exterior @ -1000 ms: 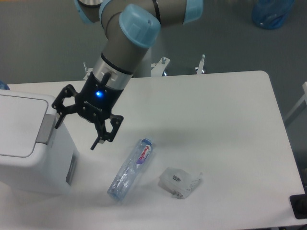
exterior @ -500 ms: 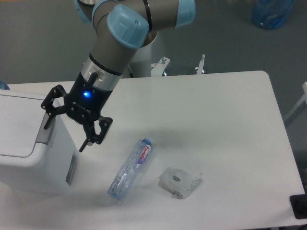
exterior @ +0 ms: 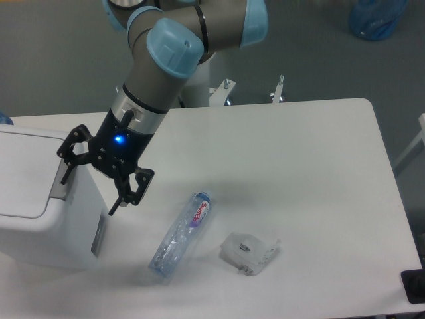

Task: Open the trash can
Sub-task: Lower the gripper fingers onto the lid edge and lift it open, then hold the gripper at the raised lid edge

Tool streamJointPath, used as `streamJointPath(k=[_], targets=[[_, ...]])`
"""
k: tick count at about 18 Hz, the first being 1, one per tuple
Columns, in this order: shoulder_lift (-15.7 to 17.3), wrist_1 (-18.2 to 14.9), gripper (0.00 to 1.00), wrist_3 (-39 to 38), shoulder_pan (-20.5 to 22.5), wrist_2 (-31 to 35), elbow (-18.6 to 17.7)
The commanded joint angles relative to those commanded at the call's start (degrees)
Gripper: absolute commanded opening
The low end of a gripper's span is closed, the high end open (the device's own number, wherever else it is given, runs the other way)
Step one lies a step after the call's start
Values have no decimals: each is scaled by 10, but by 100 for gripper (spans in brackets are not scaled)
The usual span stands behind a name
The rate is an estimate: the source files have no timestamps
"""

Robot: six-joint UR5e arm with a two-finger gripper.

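Note:
The white boxy trash can (exterior: 40,219) stands at the table's left edge with its flat lid (exterior: 23,174) down. A grey strip (exterior: 62,186) runs along the lid's right edge. My gripper (exterior: 88,196) is open, its black fingers spread wide just right of the can. The left fingertip (exterior: 64,179) is at the grey strip; whether it touches is unclear. The right fingertip (exterior: 113,211) hangs beside the can's right wall. Nothing is held.
A clear plastic water bottle (exterior: 180,234) lies on the white table (exterior: 299,173) right of the can. A small clear wrapper (exterior: 249,252) lies further right. A blue water jug (exterior: 376,16) stands on the floor at the back right.
My gripper has moved left toward the trash can, first by a small step, then slightly. It stayed open. The can, bottle and wrapper have not moved.

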Motion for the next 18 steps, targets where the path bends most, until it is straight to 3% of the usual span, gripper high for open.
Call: streamJointPath(k=[11,18], targets=[[0,0,100,0,0,1,2],[-2,12,100,18,8,3,25]])
